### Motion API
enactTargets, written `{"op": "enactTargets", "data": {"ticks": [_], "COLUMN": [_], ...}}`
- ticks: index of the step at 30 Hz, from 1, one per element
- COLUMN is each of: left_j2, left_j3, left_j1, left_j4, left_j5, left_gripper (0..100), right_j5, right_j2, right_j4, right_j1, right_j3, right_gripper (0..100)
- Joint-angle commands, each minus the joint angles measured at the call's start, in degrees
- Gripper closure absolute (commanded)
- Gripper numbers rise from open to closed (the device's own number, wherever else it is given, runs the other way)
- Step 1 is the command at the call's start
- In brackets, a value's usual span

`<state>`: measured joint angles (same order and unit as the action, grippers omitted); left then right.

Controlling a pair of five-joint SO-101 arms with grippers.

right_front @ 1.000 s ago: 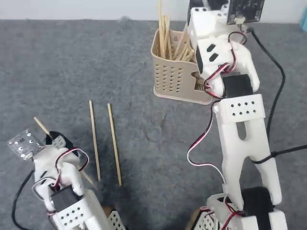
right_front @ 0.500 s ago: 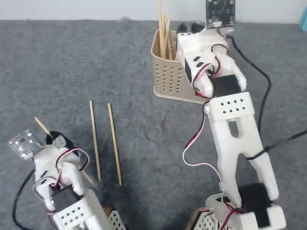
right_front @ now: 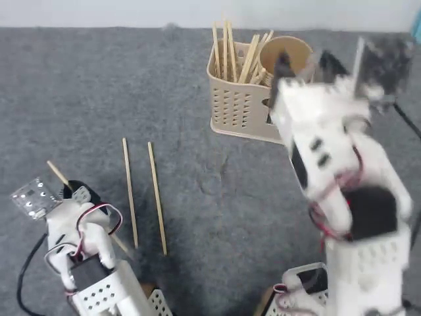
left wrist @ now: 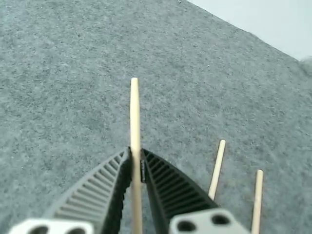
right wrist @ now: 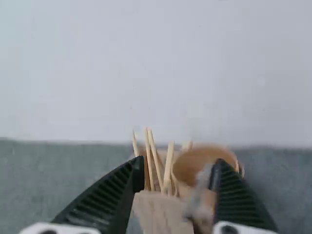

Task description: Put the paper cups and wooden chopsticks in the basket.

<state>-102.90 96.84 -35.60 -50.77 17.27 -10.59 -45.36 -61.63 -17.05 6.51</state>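
Left wrist view: our left claw (left wrist: pixel 135 152) clamps a thin wooden chopstick (left wrist: pixel 134 112), next needing the beige perforated basket (right_front: pixel 237 108); right claw (right wrist: pixel 179 165) gapes empty.

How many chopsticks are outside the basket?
3: two chopsticks lie side by side on the mat; a third chopstick is clamped in the left tool. More may be hidden.

The white plastic left arm (right_front: pixel 66 230) and right arm (right_front: pixel 322 118) carry black servo blocks, dotted vent holes and looping red-black-white cables; the left claw (left wrist: pixel 135 157) and right claw (right wrist: pixel 179 170) have dark ribbed fingers (left wrist: pixel 97 189).
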Motion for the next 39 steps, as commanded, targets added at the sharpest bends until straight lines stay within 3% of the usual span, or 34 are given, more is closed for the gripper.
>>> {"op": "enactTargets", "data": {"ticks": [1, 4, 11, 14, 20, 24, 28, 30, 35, 39], "left_j2": [0.35, 0.35, 0.09, 0.09, 0.09, 0.18, 0.44, 0.62, 7.56, 23.47], "left_j3": [-0.22, -0.22, -0.48, -1.80, -10.15, -12.70, -13.41, -15.08, -24.22, -35.03], "left_j1": [0.26, 0.18, 0.09, 0.53, 4.40, 11.60, 22.51, 29.45, 45.89, 48.70], "left_j4": [3.25, 5.80, 10.99, 14.59, 26.64, 42.55, 58.29, 58.99, 51.78, 52.13], "left_j5": [0.26, 0.44, 0.26, 0.09, 0.00, 0.00, 0.09, 0.09, 0.00, -4.22], "left_gripper": [99, 99, 99, 99, 99, 99, 99, 99, 99, 99], "right_j5": [-0.35, 3.34, 7.38, 7.30, 7.21, 7.21, 7.38, 7.47, 7.65, 7.65], "right_j2": [-2.77, -2.42, -2.15, -2.15, -2.15, -2.59, -2.42, -2.24, -2.15, -2.15], "right_j4": [-9.01, -10.77, -8.22, -0.92, 23.08, 33.71, 35.82, 35.74, 36.09, 36.09], "right_j1": [-2.42, -5.23, -5.41, -5.14, -5.05, -4.79, -5.14, -5.14, -4.88, -4.88], "right_j3": [4.40, 14.95, 39.65, 48.88, 65.23, 73.05, 74.81, 74.81, 75.08, 74.99], "right_gripper": [90.9, 99.1, 97.6, 97.6, 97.6, 97.6, 97.6, 97.6, 97.6, 97.6]}}
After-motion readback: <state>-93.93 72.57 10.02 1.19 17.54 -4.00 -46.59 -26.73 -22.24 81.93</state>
